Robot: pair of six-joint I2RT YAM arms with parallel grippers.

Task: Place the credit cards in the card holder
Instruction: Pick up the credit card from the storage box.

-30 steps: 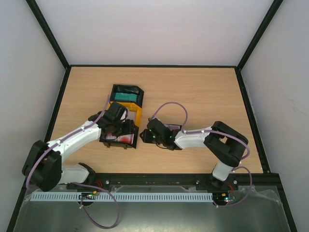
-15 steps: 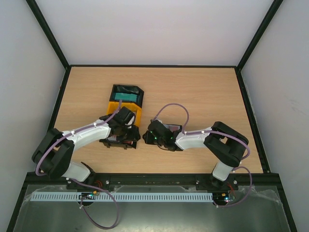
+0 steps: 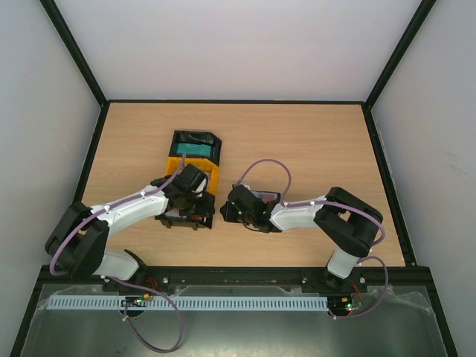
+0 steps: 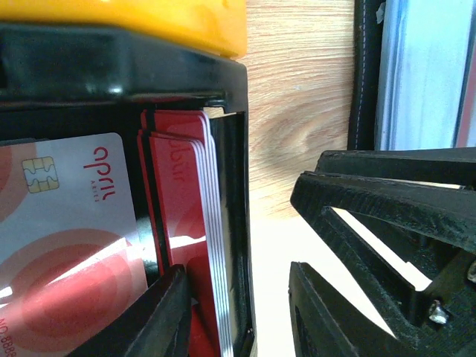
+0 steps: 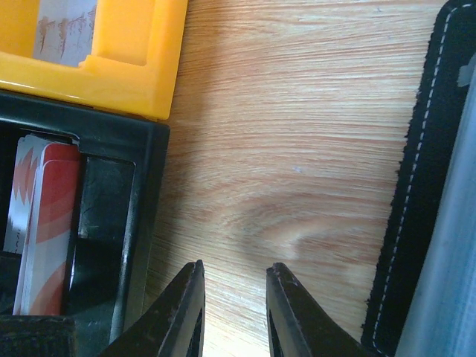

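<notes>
Apparently at the pickup step, the left gripper (image 4: 242, 301), jaws parted, straddled the red cards (image 4: 178, 208) in the black tray (image 4: 111, 67); next it needed to pinch one for the wallet (image 5: 416, 223) just beside.

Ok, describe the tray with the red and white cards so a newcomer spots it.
On the table, left of centre, three trays line up. It is the black tray nearest the arms, under the left gripper; the middle tray is yellow, the far one holds teal cards.
</notes>
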